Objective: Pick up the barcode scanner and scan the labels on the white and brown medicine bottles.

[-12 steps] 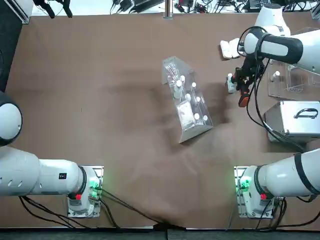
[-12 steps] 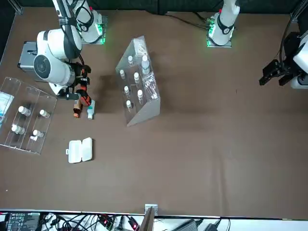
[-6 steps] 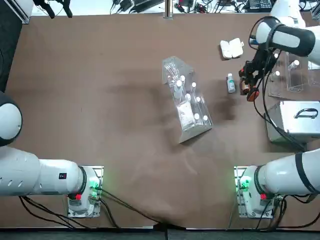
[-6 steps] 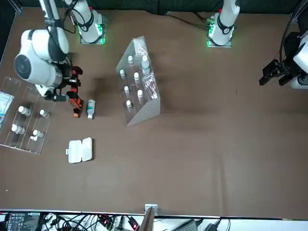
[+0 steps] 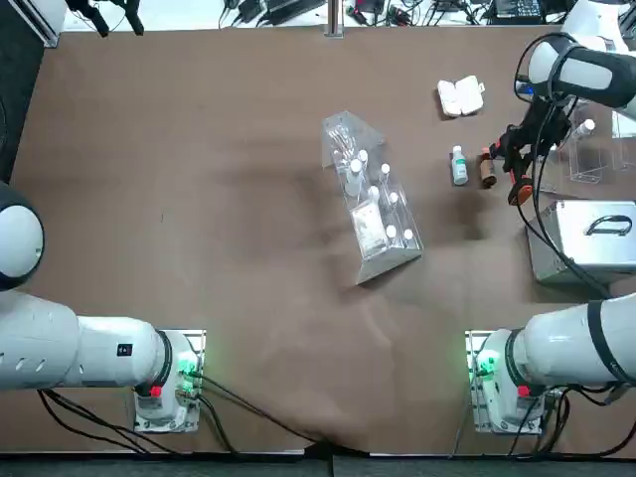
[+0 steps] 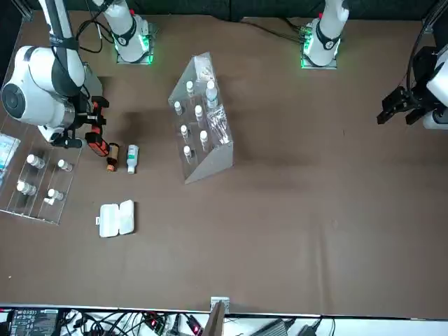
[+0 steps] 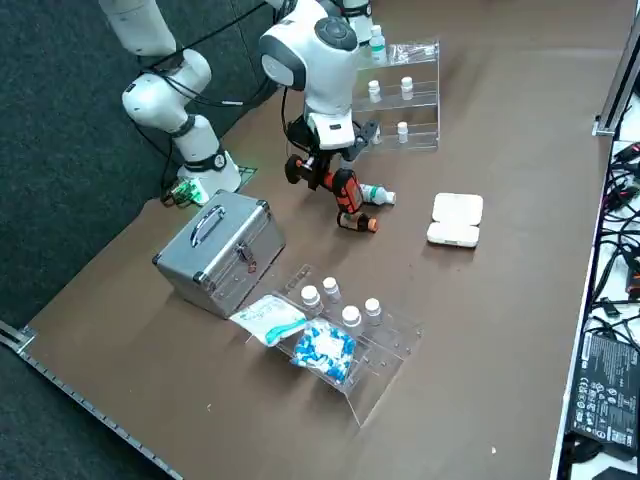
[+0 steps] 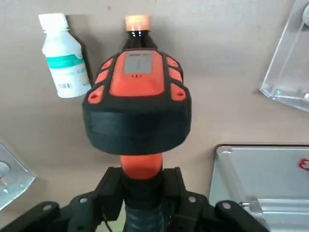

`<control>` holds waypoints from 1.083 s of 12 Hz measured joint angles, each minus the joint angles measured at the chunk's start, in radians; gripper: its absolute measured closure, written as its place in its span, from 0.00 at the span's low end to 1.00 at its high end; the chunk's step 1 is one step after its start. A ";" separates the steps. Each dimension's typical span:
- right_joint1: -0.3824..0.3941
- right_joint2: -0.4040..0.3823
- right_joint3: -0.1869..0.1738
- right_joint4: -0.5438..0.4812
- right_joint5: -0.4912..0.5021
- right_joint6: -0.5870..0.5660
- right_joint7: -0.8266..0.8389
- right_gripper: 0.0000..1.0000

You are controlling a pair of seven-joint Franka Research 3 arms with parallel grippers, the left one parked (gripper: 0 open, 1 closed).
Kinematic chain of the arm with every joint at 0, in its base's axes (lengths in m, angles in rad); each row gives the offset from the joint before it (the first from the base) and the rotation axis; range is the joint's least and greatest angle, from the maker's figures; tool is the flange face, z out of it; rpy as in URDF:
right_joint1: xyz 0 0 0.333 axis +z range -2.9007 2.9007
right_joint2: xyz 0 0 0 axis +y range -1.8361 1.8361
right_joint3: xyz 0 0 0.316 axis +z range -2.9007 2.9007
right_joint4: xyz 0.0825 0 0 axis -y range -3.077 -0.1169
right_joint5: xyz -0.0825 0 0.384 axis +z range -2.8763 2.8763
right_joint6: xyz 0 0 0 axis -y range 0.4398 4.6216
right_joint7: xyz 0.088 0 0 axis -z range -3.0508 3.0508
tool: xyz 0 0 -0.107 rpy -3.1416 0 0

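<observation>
Gripping the barcode scanner [image 8: 137,118] tight in the right gripper [image 8: 143,182], close by the brown bottle [image 5: 488,171]!

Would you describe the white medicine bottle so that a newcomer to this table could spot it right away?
Find the metal case, then the right gripper near it, holding the barcode scanner. Lying by the scanner's head are two small bottles. The white bottle has a white cap and a green-banded label, unlike its brown neighbour with an orange-brown cap.
</observation>
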 joint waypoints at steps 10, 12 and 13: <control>-0.007 0.031 0.001 0.000 0.000 -0.007 -0.050 0.57; -0.005 0.029 0.010 0.024 0.004 -0.020 -0.050 0.57; 0.001 0.029 0.019 0.044 0.016 -0.033 -0.049 0.57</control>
